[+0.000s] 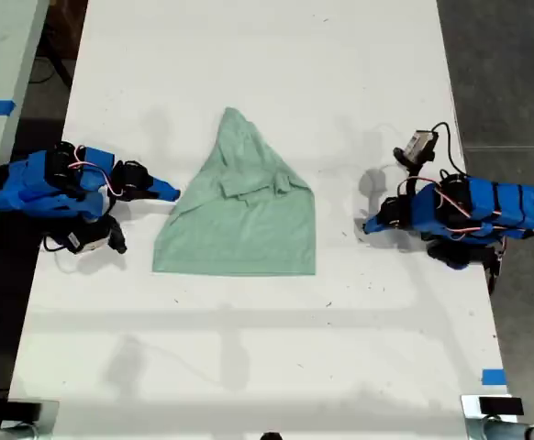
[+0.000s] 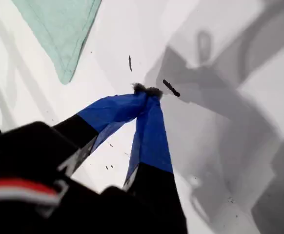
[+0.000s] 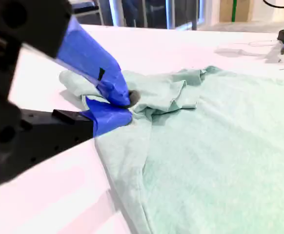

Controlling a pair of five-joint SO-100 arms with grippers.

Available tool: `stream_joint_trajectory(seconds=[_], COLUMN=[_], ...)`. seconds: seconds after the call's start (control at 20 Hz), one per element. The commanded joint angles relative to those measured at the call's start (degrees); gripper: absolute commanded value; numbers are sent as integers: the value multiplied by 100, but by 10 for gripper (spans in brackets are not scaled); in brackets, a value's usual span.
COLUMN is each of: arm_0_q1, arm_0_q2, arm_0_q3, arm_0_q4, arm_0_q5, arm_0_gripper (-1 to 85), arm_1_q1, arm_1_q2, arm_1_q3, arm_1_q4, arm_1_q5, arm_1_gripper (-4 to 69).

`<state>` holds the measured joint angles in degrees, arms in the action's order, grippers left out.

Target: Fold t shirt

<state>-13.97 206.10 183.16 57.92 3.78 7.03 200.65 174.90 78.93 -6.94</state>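
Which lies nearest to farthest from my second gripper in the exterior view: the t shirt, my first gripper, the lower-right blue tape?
1. t shirt, right beside my second gripper.
2. my first gripper, beyond the shirt, exterior view's right.
3. blue tape, exterior view's lower right.

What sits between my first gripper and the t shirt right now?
Nothing visible. Only bare white table lies between my first gripper, jaws together, and the t shirt edge.
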Motion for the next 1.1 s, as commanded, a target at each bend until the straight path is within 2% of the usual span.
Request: stream_joint_trajectory(seconds=[0.0, 0.05, 0.2, 0.85, 1.05], arm_0_q1=[-316, -255, -141, -123, 123], arm_0_q2=[53, 53, 53, 53, 53], arm_0_q3=[70, 70, 70, 62, 88], arm_0_q4=[325, 325, 334, 264, 290], arm_0_q5=[-809, -800, -826, -527, -1099], arm_0_gripper=[63, 84, 0, -1, -1], arm_1_q1=[-53, -53, -44, -35, -35], arm_1_q2=[35, 35, 35, 35, 35], arm_1_q3=[290, 290, 290, 290, 290], arm_1_q4=[-193, -193, -193, -202, -202], arm_1_q5=[79, 79, 70, 53, 53], arm_1_gripper=[-19, -19, -19, -19, -19])
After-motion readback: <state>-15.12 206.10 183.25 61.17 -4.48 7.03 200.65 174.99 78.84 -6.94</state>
